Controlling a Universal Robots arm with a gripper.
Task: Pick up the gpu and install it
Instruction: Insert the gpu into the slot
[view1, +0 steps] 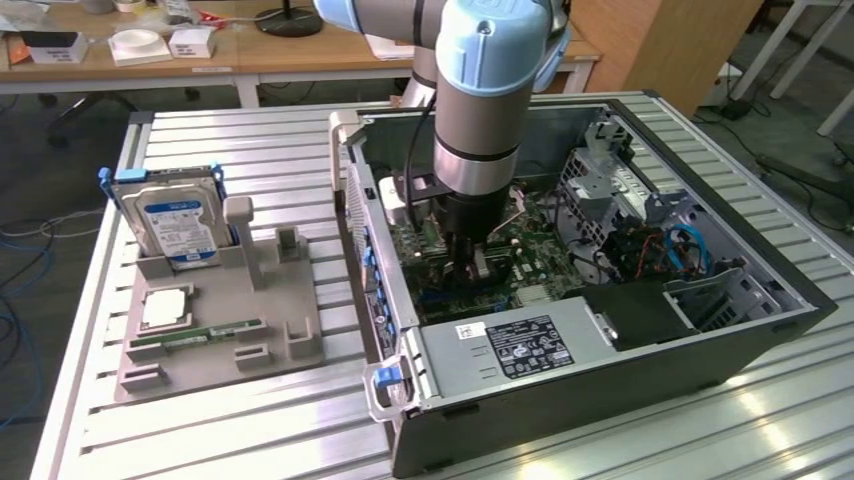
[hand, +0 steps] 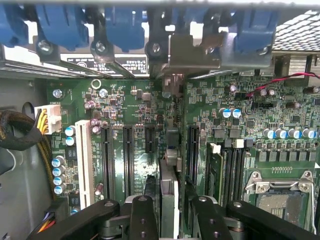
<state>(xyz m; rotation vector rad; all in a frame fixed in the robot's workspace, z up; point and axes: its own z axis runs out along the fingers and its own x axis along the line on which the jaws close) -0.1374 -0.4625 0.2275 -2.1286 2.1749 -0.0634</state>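
pincer: straddling gpu, grip unclear | gpu: upright in case on motherboard

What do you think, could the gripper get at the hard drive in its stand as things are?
Probably yes, but not straight across: the gripper is down inside the computer case, whose side wall stands between them. The hard drive is clear from above.
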